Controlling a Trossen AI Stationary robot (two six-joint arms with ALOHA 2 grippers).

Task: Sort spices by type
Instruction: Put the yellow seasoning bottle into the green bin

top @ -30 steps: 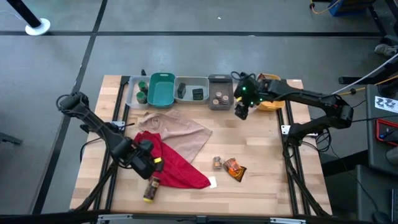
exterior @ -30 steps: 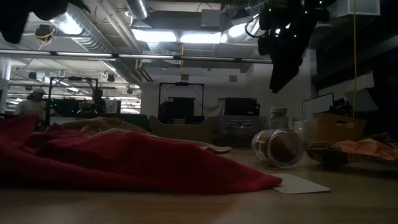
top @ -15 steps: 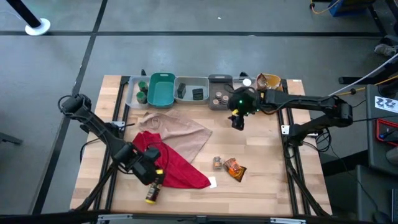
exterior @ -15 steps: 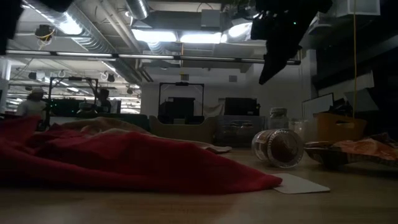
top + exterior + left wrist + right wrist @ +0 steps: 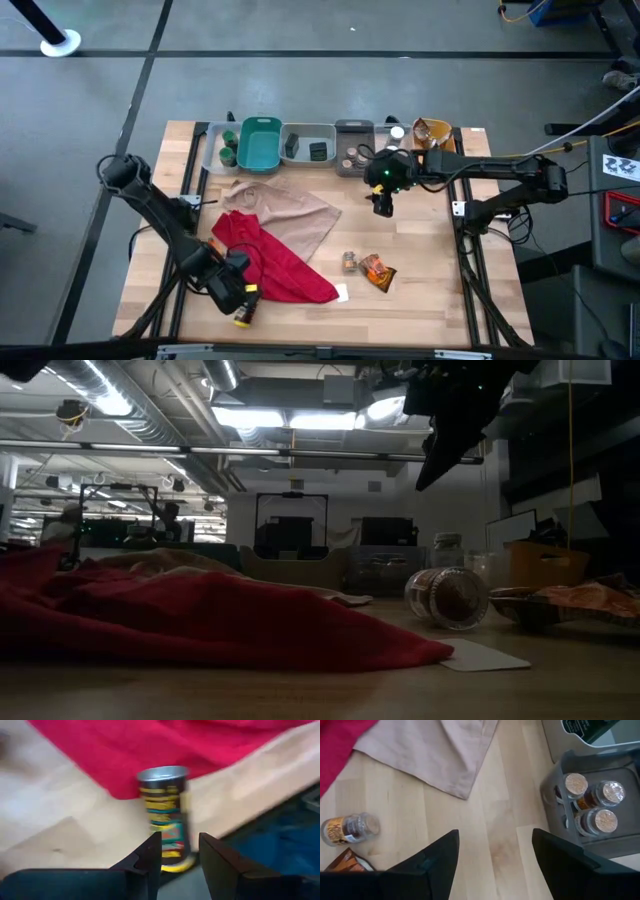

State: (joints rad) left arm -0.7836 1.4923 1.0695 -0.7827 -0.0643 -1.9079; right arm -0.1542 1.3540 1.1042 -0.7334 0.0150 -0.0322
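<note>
Near edge of table: yellow-capped bottle (image 5: 165,815), lying on its side on bare wood just beside the hem of the red cloth (image 5: 270,262); left gripper (image 5: 232,290) is down at it, fingers drawn narrow on either side of the capped end; whether they actually pinch it cannot be told; the approach along the bottle's length suits a lift off the table.

Middle of table, right of the red cloth: small brown jar (image 5: 350,828) on its side, cork end outward; orange-brown packet (image 5: 378,271) just beside it; both unsorted, probably left for the right arm as the nearer one; white card (image 5: 480,654) flat at the cloth's corner.

Beyond these: tan cloth (image 5: 285,212) spread between the red cloth and the bins, partly under the red one.

Above the bare wood in front of the bins: right gripper (image 5: 384,198), fingers wide apart, nothing between them; it hangs clear of the table, judged ready to descend on the loose jar or packet.

Far edge, row of bins, each taking one kind: teal bin (image 5: 260,145); light grey bin (image 5: 306,133) with dark boxes; dark grey bin (image 5: 559,795) holding cork-topped brown jars (image 5: 594,802) upright together; yellow bin (image 5: 432,132) at the right end with crinkly packets; green containers (image 5: 228,148) at the left end.
</note>
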